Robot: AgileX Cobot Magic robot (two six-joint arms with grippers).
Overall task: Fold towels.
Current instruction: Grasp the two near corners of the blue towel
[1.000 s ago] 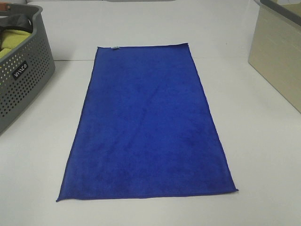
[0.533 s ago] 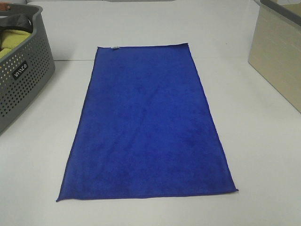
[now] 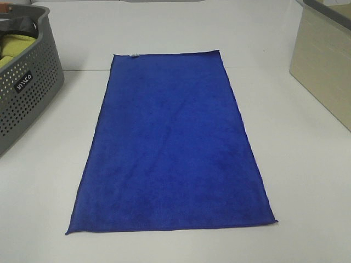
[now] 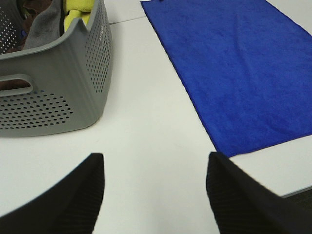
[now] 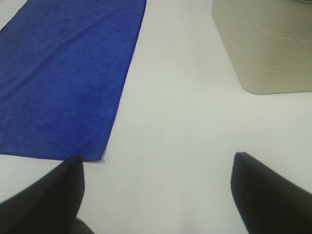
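Exterior high view: we record the blue towel [image 3: 173, 145] spread flat in one layer in the centre of the frame on the white table [image 3: 307, 181], its long edges running from the lower part of the frame toward the top. Its small white tag [image 3: 133, 55] sits on the far short edge, near the towel's upper-left corner. The grey perforated basket [image 3: 27, 93] stands at the left edge of the frame and holds a yellow-green cloth [image 3: 13, 46]. A beige container [image 3: 323, 66] stands at the upper right. Both are well apart from the towel. The grippers show only in the wrist views. The left wrist view adds the basket's handle cut-out and a grey-brown cloth [image 4: 41, 27] lying next to the yellow one. It shows the left gripper [image 4: 155, 170] over bare table between the basket and the towel's long edge. Its two black fingers [image 4: 83, 190] are spread wide with nothing between them. The right wrist view shows the right gripper [image 5: 156, 163] over bare table between the towel's near corner and the beige container. Its fingers [image 5: 53, 195] are likewise parted and grip nothing. One finger is near the towel's corner, and we see no contact. We cannot tell either gripper's height above the table.
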